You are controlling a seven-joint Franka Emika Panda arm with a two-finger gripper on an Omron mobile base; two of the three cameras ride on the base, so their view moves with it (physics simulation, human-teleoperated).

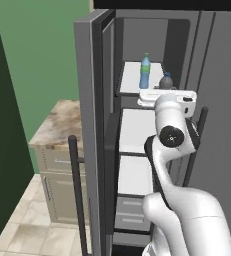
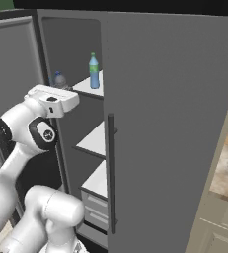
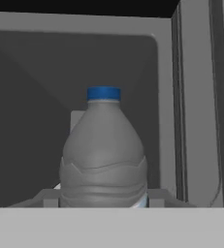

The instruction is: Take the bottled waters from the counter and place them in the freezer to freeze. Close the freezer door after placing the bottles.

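A: Where is the grey bottle (image 3: 104, 155)?
B: Upright between the gripper (image 3: 104, 199) tips, jaws clamped on it, at the freezer's top shelf (image 1: 132, 80) beside the light blue bottle (image 1: 145, 71).
A: Why upright?
B: Likely to set it down standing.

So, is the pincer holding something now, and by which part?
Yes: the pincer holds the dark grey bottle by its lower body, upright, at the freezer's top shelf.

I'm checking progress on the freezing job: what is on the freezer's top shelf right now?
One bottle stands on the top shelf: the light blue bottle further in; the grey bottle is still held in the gripper. The hand covers its base, so contact with the shelf is unseen.
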